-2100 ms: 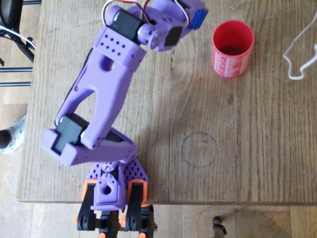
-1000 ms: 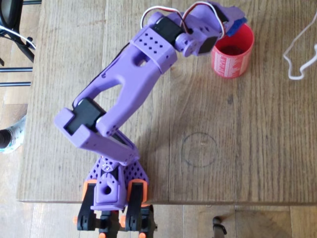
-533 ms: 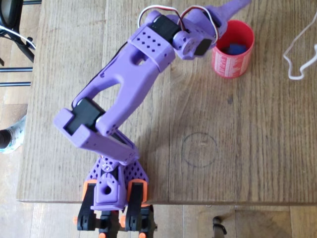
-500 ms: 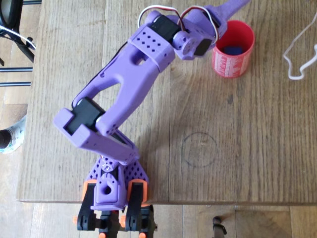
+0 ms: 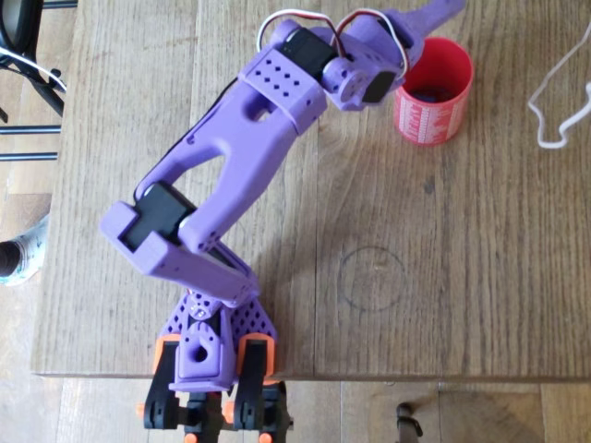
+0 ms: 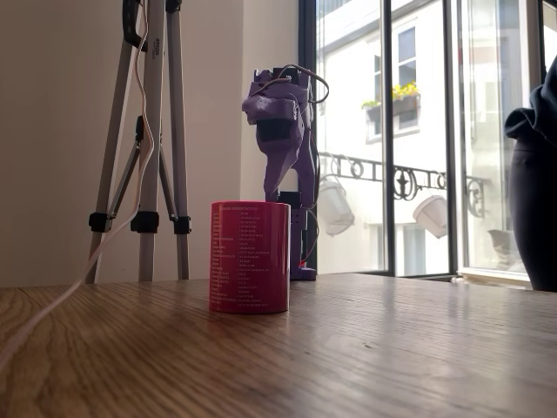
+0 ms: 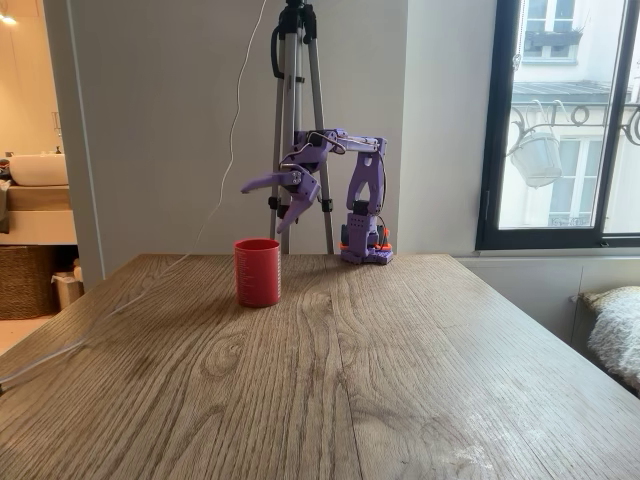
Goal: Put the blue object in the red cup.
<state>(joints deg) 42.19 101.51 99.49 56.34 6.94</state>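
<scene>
The red cup point(image 5: 427, 120) with white print stands upright at the table's back right in the overhead view. It also shows in both fixed views point(image 6: 249, 257) point(image 7: 257, 272). The blue object point(image 5: 431, 93) lies at the cup's dark bottom, dim and partly shaded. My purple gripper point(image 7: 261, 209) hangs open just above the cup's mouth, with nothing between its fingers. From overhead the gripper point(image 5: 430, 25) sits over the cup's far-left rim, one finger point(image 5: 440, 10) pointing to the picture's top edge.
A white cord point(image 5: 556, 90) lies on the table right of the cup. A faint drawn circle point(image 5: 371, 277) marks the wood in front of the base point(image 5: 211, 355). A tripod point(image 7: 297, 120) stands behind the table.
The gripper carried the blue object rightward over the cup and opened. The object dropped into the cup and has settled at the bottom. The arm is now moving, and the gripper is closing.
</scene>
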